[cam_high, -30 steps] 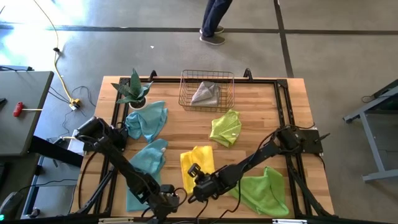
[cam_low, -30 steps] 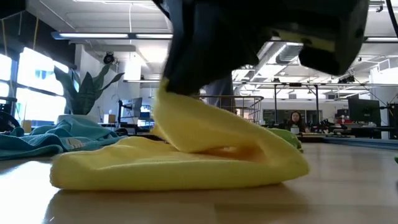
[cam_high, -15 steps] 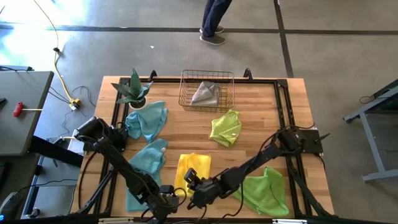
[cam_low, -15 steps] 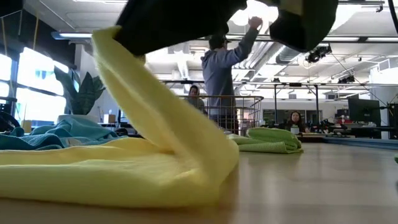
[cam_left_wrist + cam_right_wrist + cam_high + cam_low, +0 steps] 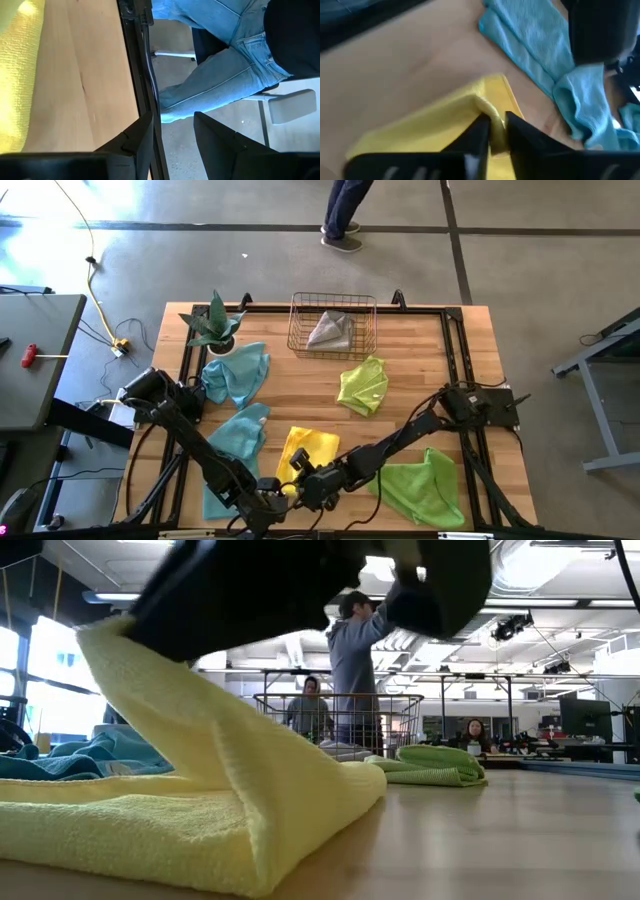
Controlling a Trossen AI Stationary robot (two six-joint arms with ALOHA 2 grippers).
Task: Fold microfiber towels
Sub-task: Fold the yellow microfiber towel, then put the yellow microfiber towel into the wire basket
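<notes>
Overhead, table-level, two wrists (close)

a wooden table (image 5: 420,395) edged by a black frame is seen. a wire basket (image 5: 332,325) is set at its far edge, a potted plant (image 5: 213,325) to the basket's left. nearer than the basket, teal towels (image 5: 236,375), a lime towel (image 5: 364,385), a yellow towel (image 5: 308,448) and a green towel (image 5: 422,485) are spread.

bare wood (image 5: 420,395) right of lime towel (image 5: 362,385)
</notes>
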